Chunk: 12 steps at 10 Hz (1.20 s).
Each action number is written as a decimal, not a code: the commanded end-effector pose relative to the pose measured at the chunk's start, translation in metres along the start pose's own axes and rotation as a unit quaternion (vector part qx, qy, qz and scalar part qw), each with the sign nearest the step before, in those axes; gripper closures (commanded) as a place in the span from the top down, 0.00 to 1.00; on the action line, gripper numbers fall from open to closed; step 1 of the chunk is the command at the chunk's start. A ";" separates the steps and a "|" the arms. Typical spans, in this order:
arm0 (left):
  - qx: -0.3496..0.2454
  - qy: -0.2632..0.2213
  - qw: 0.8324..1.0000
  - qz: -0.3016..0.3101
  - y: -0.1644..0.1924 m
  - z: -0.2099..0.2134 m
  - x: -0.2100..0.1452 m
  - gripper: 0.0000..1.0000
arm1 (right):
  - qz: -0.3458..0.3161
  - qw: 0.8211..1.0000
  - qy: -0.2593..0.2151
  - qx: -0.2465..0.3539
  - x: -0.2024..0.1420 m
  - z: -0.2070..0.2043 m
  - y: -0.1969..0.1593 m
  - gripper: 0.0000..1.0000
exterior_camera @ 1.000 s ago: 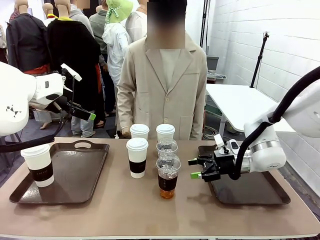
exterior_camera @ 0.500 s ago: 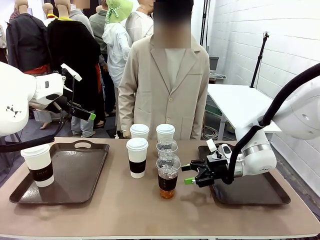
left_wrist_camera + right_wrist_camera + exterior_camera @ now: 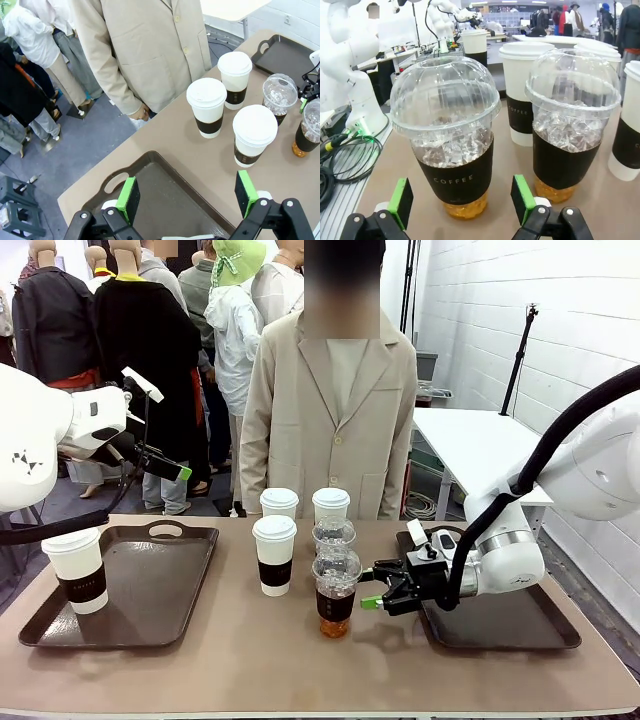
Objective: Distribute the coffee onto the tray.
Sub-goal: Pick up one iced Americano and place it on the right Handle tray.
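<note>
Gaping wide with nothing between its pads, the right pincer (image 3: 372, 585) lies level just above the table (image 3: 250, 665), its tips just beside the near iced cup (image 3: 337, 592), on that cup's right. Seen from its own wrist, the right pincer (image 3: 461, 200) has one green pad on each side of the foot of the near iced cup (image 3: 447, 135), which stands straight ahead. Whether a pad touches it I cannot tell. The cup has a clear dome lid, ice, a dark sleeve reading COFFEE and amber drink at the bottom.

Just behind it stands the far iced cup (image 3: 333, 536), of the same kind. To their left is the front paper cup (image 3: 274, 555), white with a white lid and a brown sleeve. The back left cup (image 3: 279, 503) and the back right cup (image 3: 330, 505) stand near the far edge, before a person (image 3: 330, 400) in a beige coat. All five sit on the bare table between the trays.

The right tray (image 3: 500, 625) lies under the right arm. The left tray (image 3: 160, 585) carries the tray cup (image 3: 78, 568) at its near left corner.

The left pincer (image 3: 174, 435) hangs high over the table's left end, jaws wide apart and holding nothing. From its wrist, the left pincer (image 3: 187, 196) looks down over the handle end of the left tray (image 3: 160, 170).
</note>
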<state>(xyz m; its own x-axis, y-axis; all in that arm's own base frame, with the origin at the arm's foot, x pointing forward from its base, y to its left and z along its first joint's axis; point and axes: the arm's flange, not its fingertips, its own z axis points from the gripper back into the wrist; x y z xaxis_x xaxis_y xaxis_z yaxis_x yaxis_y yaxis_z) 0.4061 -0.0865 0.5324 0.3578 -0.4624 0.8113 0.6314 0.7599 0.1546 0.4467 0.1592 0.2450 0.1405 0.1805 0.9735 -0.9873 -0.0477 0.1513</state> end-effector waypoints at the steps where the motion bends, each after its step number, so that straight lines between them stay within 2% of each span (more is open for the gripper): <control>1: 0.001 0.005 1.000 0.000 0.000 0.001 0.000 1.00 | 0.018 1.000 -0.014 -0.004 -0.006 -0.011 -0.003 1.00; 12: 0.001 0.005 1.000 0.000 0.000 0.001 0.000 1.00 | 0.054 0.998 -0.033 0.010 -0.014 -0.041 -0.001 1.00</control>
<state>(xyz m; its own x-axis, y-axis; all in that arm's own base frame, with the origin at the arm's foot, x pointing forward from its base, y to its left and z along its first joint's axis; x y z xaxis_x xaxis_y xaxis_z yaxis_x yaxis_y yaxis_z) 0.4061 -0.0865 0.5324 0.3578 -0.4623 0.8113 0.6314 0.7599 0.1546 0.4391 0.1874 0.2302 0.0589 0.1456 0.9876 -0.9928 -0.0949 0.0732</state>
